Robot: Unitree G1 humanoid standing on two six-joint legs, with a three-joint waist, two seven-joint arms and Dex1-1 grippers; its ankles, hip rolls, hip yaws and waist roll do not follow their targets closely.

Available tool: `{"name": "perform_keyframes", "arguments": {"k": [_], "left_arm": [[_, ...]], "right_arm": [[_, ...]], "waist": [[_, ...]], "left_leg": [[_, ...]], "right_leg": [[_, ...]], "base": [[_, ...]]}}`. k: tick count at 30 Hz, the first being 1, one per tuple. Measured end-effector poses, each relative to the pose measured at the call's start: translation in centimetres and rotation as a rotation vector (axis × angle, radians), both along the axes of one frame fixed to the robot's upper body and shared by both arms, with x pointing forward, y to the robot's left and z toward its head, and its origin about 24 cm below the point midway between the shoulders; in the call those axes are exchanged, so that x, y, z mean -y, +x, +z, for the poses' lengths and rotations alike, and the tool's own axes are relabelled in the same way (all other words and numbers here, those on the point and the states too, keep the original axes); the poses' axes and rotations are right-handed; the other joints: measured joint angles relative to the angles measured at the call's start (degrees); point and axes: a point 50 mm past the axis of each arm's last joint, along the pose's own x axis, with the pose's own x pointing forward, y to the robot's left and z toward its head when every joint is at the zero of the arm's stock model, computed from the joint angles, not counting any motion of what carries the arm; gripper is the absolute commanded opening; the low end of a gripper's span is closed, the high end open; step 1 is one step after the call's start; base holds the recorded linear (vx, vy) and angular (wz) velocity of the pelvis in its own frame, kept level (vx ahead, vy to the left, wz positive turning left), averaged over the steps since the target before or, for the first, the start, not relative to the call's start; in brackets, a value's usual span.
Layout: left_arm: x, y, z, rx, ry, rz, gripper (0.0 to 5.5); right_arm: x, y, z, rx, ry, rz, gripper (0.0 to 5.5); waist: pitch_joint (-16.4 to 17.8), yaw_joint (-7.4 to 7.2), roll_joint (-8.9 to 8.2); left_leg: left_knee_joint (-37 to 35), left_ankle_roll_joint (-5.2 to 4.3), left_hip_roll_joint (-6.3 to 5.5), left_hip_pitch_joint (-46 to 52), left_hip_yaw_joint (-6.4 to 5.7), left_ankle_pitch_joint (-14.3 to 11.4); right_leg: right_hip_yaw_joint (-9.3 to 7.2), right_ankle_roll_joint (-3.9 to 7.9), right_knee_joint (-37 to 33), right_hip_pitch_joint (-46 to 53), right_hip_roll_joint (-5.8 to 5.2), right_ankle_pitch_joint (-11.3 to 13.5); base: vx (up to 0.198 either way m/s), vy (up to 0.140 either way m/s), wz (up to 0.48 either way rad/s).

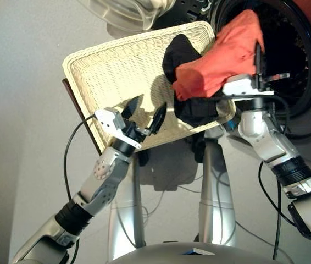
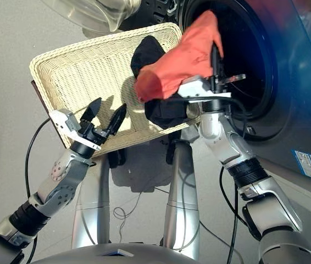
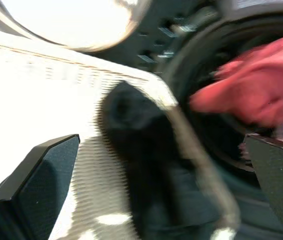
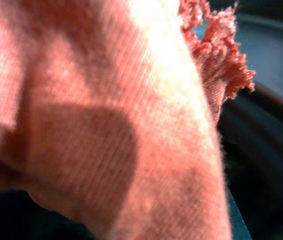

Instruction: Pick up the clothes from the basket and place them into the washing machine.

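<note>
Cloth is the whole job, and we have one piece in hand: our right hand [image 1: 258, 69] pinches the red garment [image 1: 221, 52] near its upper edge, lifted at the mouth of the washer [image 1: 304, 60], part of it already over the dark drum opening. The rest droops back over the basket [image 1: 106, 71] corner. It looks light and limp, folding under its own weight, with a frayed hem showing in the right wrist view; we judge it will trail, so it needs carrying well inside before release or the tail may snag on the rim.

Our left hand [image 1: 144, 113] hangs spread and empty over the basket's near edge. The black garment [image 1: 185, 52] lies bunched at the basket's corner nearest the washer, partly under the red one. Soft too, we'd say; best taken at the raised hump of the bunch. We see no navy piece.
</note>
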Motion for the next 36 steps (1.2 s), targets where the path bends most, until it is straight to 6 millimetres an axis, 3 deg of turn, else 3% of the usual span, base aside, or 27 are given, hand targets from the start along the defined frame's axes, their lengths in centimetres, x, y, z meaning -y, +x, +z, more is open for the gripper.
{"name": "perform_keyframes", "arguments": {"k": [8, 16, 23, 29, 36], "left_arm": [[-1.7, -0.4, -1.2, -0.025, -0.060, 0.121, 5.50], [-2.4, -0.7, -2.3, -0.064, -0.111, 0.183, 5.50], [-1.5, -0.6, -2.2, -0.058, -0.155, 0.142, 5.50], [-0.6, -0.2, -0.7, -0.010, -0.195, 0.093, 5.50], [0.2, -0.4, -0.9, -0.028, -0.204, 0.052, 5.50]], "right_arm": [[2.1, 0.1, -1.0, 0.015, 0.157, -0.034, 0.00], [6.2, 3.2, -5.3, -0.106, 0.876, -0.142, 0.00], [6.8, 6.2, -2.2, -0.050, 1.300, -0.008, 0.00], [6.9, 7.3, 0.7, 0.035, 1.559, 0.100, 0.00], [8.8, 7.1, 3.0, 0.110, 1.633, 0.052, 0.00]], "waist": [[0.76, 1.47, -0.02], [1.23, 1.40, -0.06], [3.06, 2.17, 0.07], [5.50, 3.89, 1.63], [5.58, 5.03, 1.77]], "left_leg": [[-0.06, 0.01, -0.21, -0.08, -0.32, 0.01], [-0.11, 0.03, -0.31, -0.32, -0.49, 0.02], [-0.10, 0.02, -0.31, -0.33, -0.46, 0.02], [0.55, -0.02, -0.37, -0.26, -0.51, 0.02], [0.99, -0.02, -0.60, -0.25, -0.64, 0.02]], "right_leg": [[-0.16, 0.01, -0.07, 0.21, -0.10, -0.01], [-0.24, 0.07, -0.11, 0.12, -0.12, -0.04], [-0.22, 0.00, 0.09, 0.01, -0.12, 0.00], [-0.09, -0.33, 1.04, -0.01, -0.21, 0.21], [-0.06, -0.25, 1.71, 0.05, -0.52, 0.16]], "base": [[0.000, 0.000, 0.000], [0.000, 0.000, 0.000], [0.000, 0.000, 0.000], [0.000, 0.000, 0.000], [0.000, 0.000, 0.000]]}}
